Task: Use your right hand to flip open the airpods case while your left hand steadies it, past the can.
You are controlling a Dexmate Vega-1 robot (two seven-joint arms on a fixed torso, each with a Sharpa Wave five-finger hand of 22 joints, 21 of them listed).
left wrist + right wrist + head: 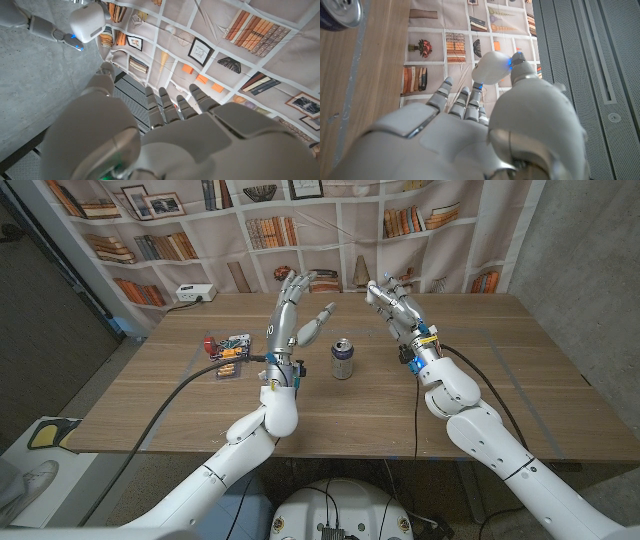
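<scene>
While the left hand holds nothing and the right hand pinches the airpods case, the task looks to be past the first reach, with the case already lifted. The left hand (pixel 290 315) is raised with fingers (pixel 292 288) pointing up; the right hand (pixel 400 308) hovers likewise, thumb and finger pinching the case. Between the 2 hands, slightly nearer the robot than the fingertips, stands 1 can (pixel 343 359) on the worktop (pixel 480 380); whether it holds anything I cannot tell. I can make out the white airpods case in the right hand. Small coloured parts (pixel 228 350) lie outboard of the left fingers. Next, I judge, the left hand must come to the case in the right hand.
</scene>
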